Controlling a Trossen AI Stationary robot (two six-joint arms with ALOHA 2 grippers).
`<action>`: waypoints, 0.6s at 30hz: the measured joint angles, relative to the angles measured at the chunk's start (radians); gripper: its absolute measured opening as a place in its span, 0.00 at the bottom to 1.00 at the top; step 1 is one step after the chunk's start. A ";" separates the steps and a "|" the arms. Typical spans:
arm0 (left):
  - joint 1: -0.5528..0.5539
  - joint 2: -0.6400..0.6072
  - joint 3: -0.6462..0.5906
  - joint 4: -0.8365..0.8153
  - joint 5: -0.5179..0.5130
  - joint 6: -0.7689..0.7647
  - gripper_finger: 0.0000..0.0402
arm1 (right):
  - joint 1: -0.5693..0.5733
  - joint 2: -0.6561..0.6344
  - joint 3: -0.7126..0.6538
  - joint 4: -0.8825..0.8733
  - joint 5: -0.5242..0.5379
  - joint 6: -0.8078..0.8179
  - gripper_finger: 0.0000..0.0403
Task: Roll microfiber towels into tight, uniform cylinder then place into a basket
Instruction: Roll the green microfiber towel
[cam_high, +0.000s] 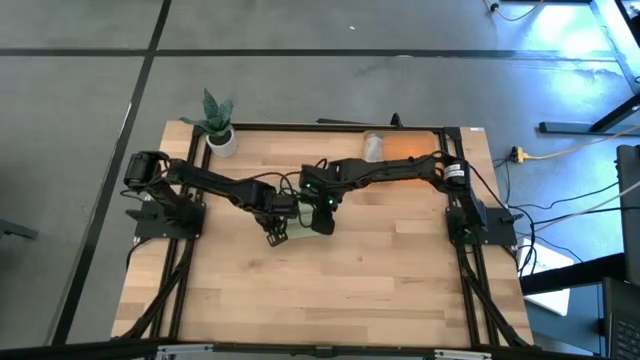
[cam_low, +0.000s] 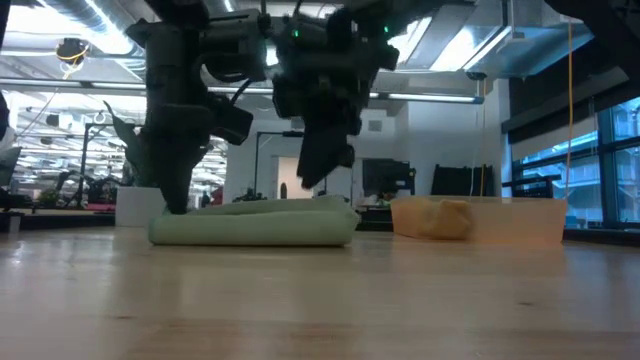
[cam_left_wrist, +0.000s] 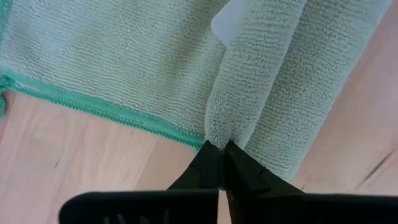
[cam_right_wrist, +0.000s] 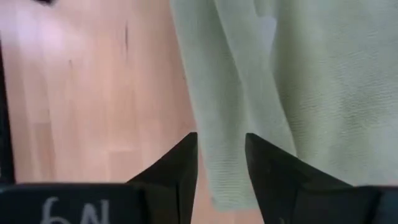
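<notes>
Wood tabletop (cam_high: 330, 290): left gripper (cam_left_wrist: 217, 149) pinches green towel (cam_low: 255, 225) roll's edge; right gripper (cam_right_wrist: 221, 146) hovers spread. You should keep tension, rolling evenly.

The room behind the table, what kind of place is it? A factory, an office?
Most likely a robotics lab in an open-plan office or workshop. The wooden table carries two mounted arms working a green towel, the ceiling shows exposed pipes and strip lights, and desks with monitors stand by large windows.
</notes>
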 joint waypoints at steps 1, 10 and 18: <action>-0.004 0.000 -0.003 -0.003 0.000 0.003 0.00 | 0.000 0.001 -0.023 0.029 -0.002 -0.001 0.33; -0.006 0.001 -0.005 0.007 0.008 0.019 0.00 | 0.000 0.004 -0.215 0.280 0.005 -0.027 0.33; -0.005 0.000 -0.004 0.016 0.025 0.019 0.02 | 0.000 0.001 -0.293 0.362 0.003 -0.031 0.33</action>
